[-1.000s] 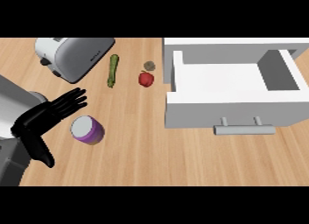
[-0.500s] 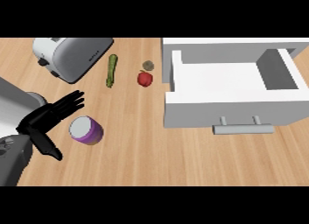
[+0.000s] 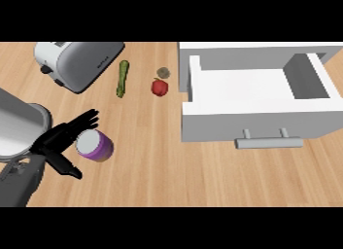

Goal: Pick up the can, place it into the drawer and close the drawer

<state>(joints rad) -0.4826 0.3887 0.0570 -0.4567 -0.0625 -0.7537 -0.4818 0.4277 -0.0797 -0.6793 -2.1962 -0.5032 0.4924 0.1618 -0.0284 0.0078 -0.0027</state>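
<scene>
**Can not yet picked up**

I have the left robot hand [image 3: 59, 140] spread open just beside the purple can [image 3: 95, 145], which stands on the desk [image 3: 174, 170]. The drawer [image 3: 264, 104] is open, well apart. Grasping, placing and closing all remain.

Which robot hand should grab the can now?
The left robot hand: it is open right beside the purple can, fingers alongside it. No right robot hand shows in the head view.

At the lower left of the frame, the left hand [image 3: 57, 141] is hovering with fingers [image 3: 84, 120] spread straight, thumb pointing down.
</scene>
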